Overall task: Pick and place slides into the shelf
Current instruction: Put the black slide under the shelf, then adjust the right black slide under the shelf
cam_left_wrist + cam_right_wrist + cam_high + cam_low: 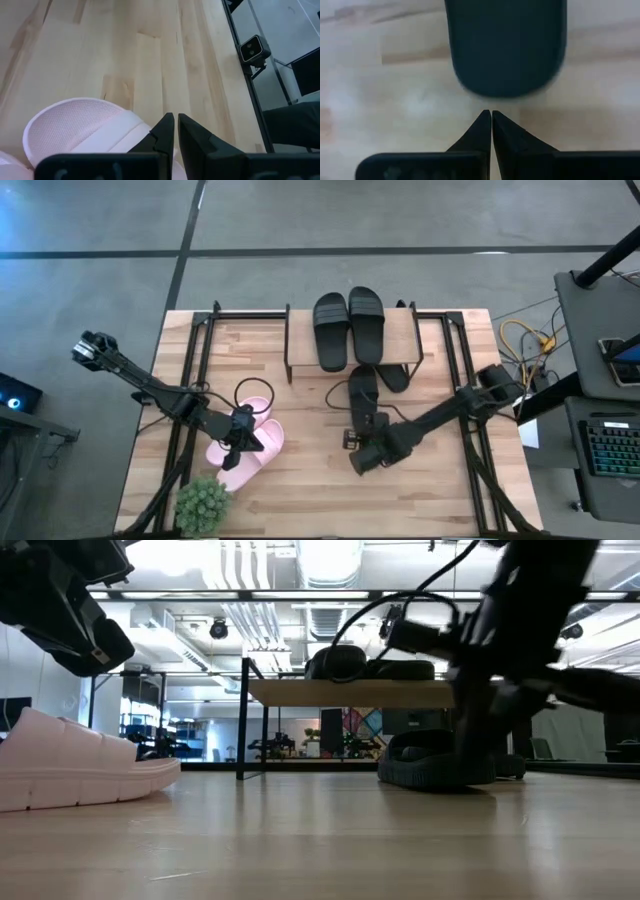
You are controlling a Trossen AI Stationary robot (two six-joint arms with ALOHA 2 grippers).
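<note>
Shelf: the low rack [352, 340] stands at the 12 o'clock side of the tabletop [310, 490], its light top board on thin black legs; in the low view it shows as a pale board [350, 692] raised off the table.
Slides on the shelf: two black slides [348, 327] lie side by side on the top board, touching, long axes running 12 to 6 o'clock.
Slides under the shelf: one black slide [394, 376] pokes out from beneath the board at its 5 o'clock corner.
Slide on the table: a fourth black slide [362, 392] lies just at 6 o'clock of the shelf, partly covered by the right arm; the right wrist view shows its rounded end [506, 45] straight ahead of the fingertips.
Pink slides: the pale pair [250, 435] rests at the 8 o'clock part of the table, one overlapping the other; the low view shows one side-on [75, 772].
Right gripper: [360, 455] sits at 6 o'clock of the loose black slide, fingers pressed together, holding nothing, tips just short of the slide.
Left gripper: [244, 438] hangs over the pink pair, fingers [192, 137] nearly closed with a thin gap, nothing between them.
Plant: a small green plant [203, 502] stands at 7 o'clock, beside the pink slides.
</note>
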